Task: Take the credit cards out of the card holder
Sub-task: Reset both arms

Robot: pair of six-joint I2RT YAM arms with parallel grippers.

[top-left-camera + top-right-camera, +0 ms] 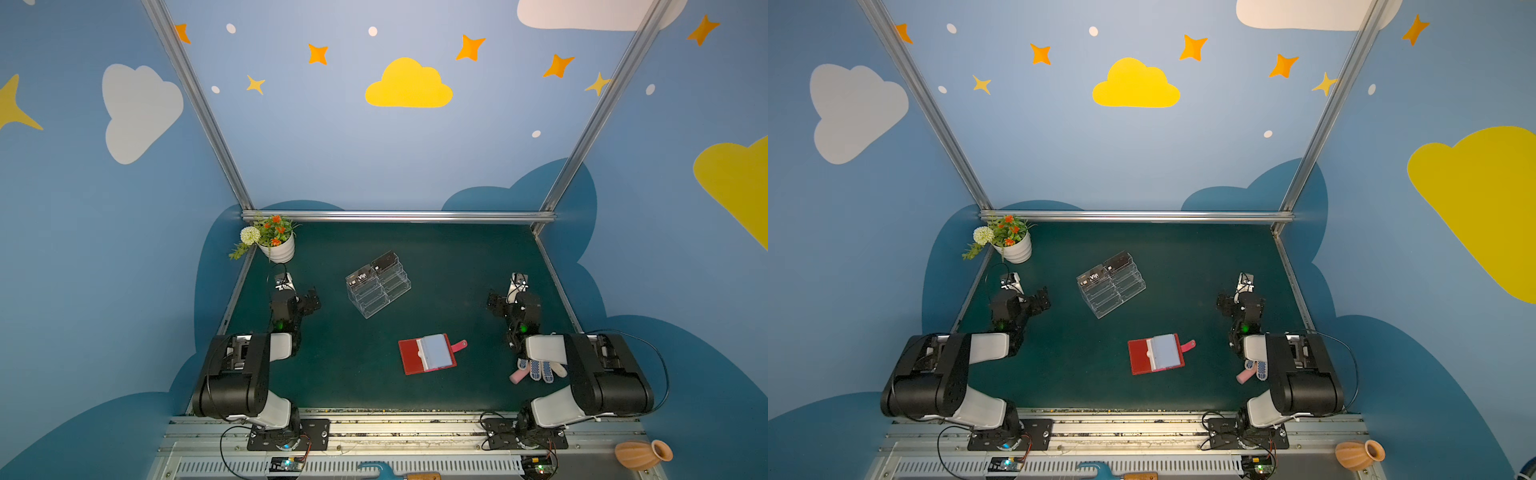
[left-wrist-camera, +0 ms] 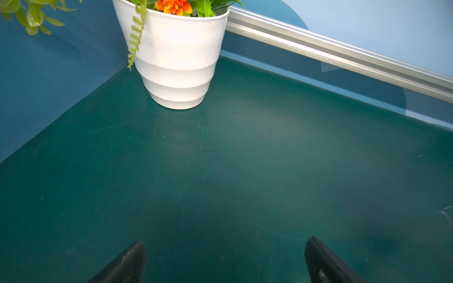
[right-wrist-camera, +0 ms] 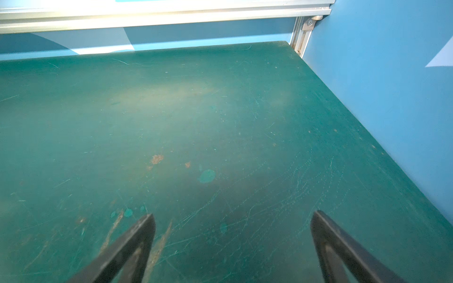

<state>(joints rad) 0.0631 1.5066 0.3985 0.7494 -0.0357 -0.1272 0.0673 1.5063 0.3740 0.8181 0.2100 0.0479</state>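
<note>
The card holder (image 1: 428, 354) (image 1: 1157, 354) lies open on the green table, near the front and right of centre. Its red cover is flat, its grey-blue sleeve pages face up, and its pink tab points right. Two dark credit cards, one lettered "Vip" (image 1: 360, 276) (image 1: 1093, 276) and one beside it (image 1: 384, 261), stand in the top tier of a clear acrylic stand (image 1: 379, 291). My left gripper (image 1: 311, 298) (image 2: 225, 241) is open over bare table at the left. My right gripper (image 1: 494, 303) (image 3: 232, 215) is open at the right. Both are well apart from the holder.
A white flower pot (image 1: 277, 248) (image 2: 176, 61) stands in the back left corner, close ahead of the left gripper. Dotted socks and a pink item (image 1: 536, 370) lie under the right arm. Metal rails (image 1: 399, 216) and blue walls bound the table. A clay vase (image 1: 642, 454) sits off the table.
</note>
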